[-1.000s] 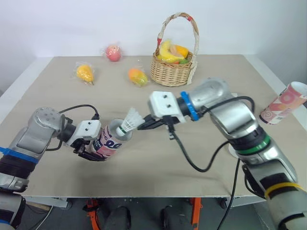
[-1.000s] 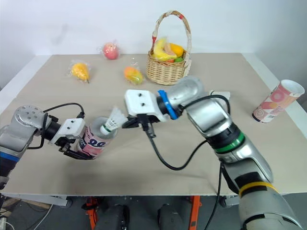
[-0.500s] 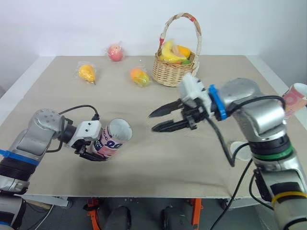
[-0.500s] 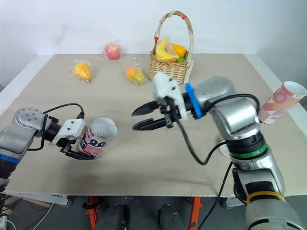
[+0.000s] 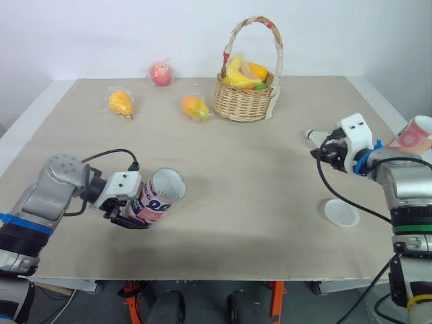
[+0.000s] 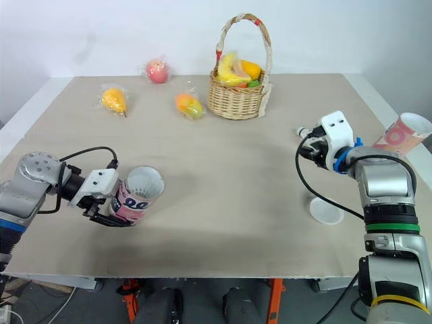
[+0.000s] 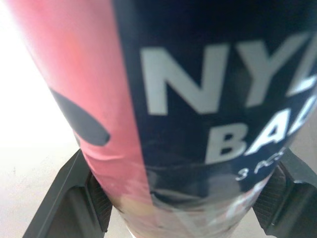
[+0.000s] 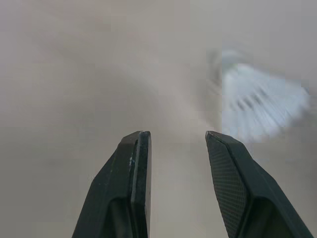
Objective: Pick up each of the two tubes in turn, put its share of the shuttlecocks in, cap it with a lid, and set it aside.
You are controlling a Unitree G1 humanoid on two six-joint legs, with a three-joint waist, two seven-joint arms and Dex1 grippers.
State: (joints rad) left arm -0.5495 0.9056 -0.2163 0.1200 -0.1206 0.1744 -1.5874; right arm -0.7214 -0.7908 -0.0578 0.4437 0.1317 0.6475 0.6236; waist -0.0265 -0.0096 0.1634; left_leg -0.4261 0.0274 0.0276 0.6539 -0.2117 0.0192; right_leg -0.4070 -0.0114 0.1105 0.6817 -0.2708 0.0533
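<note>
Presently, the left tool (image 5: 132, 214) is clenched around a pink-and-navy shuttlecock tube (image 5: 158, 197), which it holds tilted at the near left of the worktop (image 5: 256, 175), open mouth facing up and to the right. The right tool (image 8: 176, 135) is released, fingers apart with nothing between them, near a white shuttlecock (image 8: 257, 106) lying on the worktop at the right. A white lid (image 5: 341, 212) lies closer to the front edge. A second tube (image 5: 412, 137) sits tilted at the right edge.
</note>
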